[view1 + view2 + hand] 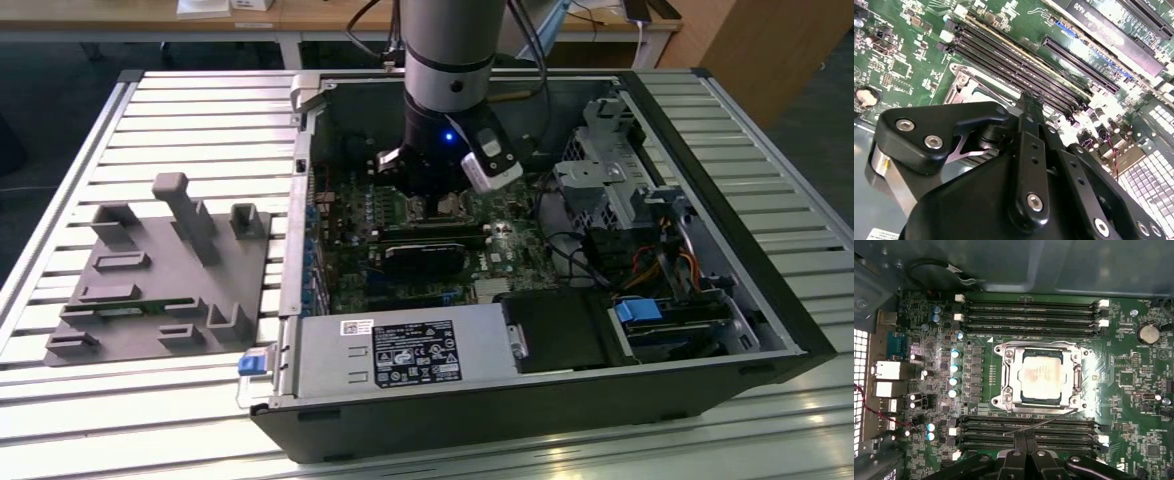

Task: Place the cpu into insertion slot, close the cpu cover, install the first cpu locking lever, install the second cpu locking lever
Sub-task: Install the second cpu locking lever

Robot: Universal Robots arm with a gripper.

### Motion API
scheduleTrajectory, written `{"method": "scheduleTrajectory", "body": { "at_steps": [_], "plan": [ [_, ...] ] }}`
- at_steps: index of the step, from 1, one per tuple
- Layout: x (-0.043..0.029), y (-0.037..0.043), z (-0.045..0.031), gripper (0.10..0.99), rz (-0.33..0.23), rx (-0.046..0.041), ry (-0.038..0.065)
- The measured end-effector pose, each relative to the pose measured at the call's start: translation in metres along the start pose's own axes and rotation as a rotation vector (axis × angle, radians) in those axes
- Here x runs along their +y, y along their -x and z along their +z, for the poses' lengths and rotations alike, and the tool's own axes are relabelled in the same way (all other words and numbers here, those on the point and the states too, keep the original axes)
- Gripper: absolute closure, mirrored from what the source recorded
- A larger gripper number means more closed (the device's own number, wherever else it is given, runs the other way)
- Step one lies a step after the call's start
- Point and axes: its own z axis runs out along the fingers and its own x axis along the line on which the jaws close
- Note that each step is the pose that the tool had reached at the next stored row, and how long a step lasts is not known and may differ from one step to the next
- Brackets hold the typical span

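The cpu [1041, 376] sits in the insertion slot [1009, 371] on the motherboard [1134, 390], and the cpu cover [1073, 357] lies shut around it, so this looks like the lever stage. One thin locking lever [1041, 423] stands out loose across the memory slots [1029, 432], unlatched. The gripper [1025, 446] hovers just beside that lever, fingers pinched together and holding nothing. In the exterior view the arm reaches down into the open computer case [747, 300] on the counter [200, 110].
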Motion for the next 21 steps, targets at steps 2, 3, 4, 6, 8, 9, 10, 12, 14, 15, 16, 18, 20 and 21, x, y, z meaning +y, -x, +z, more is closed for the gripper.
{"method": "scheduleTrajectory", "body": {
  "at_steps": [2,3,4,6,8,9,10,12,14,15,16,18,20,21],
  "plan": [
    [-0.0001,-0.0018,0.0023,0.98,0.0,0.0,0.0],
    [-0.0002,-0.0021,0.0036,0.98,0.0,0.0001,0.0],
    [-0.0003,-0.0025,0.0052,0.98,0.0,0.0002,0.0],
    [-0.0005,-0.003,0.0084,0.98,0.0,0.0002,0.0],
    [-0.0008,-0.0035,0.0097,0.98,0.0,0.0002,0.007],
    [-0.0009,-0.0037,0.0098,0.98,0.0,0.0,0.013],
    [-0.0011,-0.0038,0.0099,0.98,0.0,-0.0003,0.02],
    [-0.0017,-0.0042,0.0099,0.98,0.0,-0.0006,0.038],
    [-0.0021,-0.0047,0.0101,0.98,0.0,-0.0009,0.046],
    [-0.0025,-0.0054,0.0104,0.98,0.0,-0.0009,0.048],
    [-0.0028,-0.0062,0.0108,0.98,0.0,-0.0009,0.05],
    [-0.0034,-0.0079,0.012,0.98,0.0,-0.001,0.053],
    [-0.0037,-0.0097,0.0139,0.98,0.0,-0.0012,0.055],
    [-0.0038,-0.0103,0.0151,0.98,0.0,-0.0011,0.055]
  ]
}}
